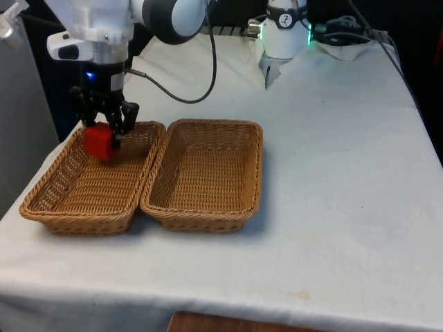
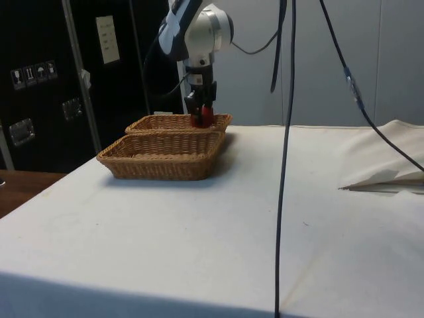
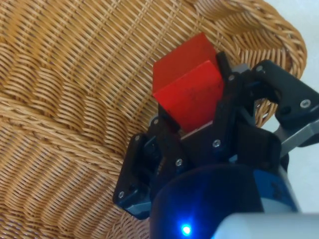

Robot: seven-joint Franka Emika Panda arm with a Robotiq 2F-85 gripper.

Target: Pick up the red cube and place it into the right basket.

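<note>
My gripper [image 1: 102, 130] is shut on the red cube [image 1: 99, 142], which hangs tilted just above the far end of the wicker basket on the front view's left [image 1: 48, 200]. A second wicker basket [image 1: 246, 187] stands beside it on the front view's right, touching it along the long side. In the side view the red cube [image 2: 201, 116] and gripper [image 2: 200, 106] hang over the farther basket [image 2: 159, 124], behind the nearer basket [image 2: 165, 159]. The wrist view has the cube [image 3: 188, 87] clamped between the black fingers [image 3: 164, 144] over the woven wall [image 3: 75, 74].
A black cable [image 1: 208, 66] trails from the arm over the cloth behind the baskets. Another cable [image 2: 286, 152] hangs down across the side view. White cloth [image 1: 339, 180] stretches bare to the front view's right of the baskets.
</note>
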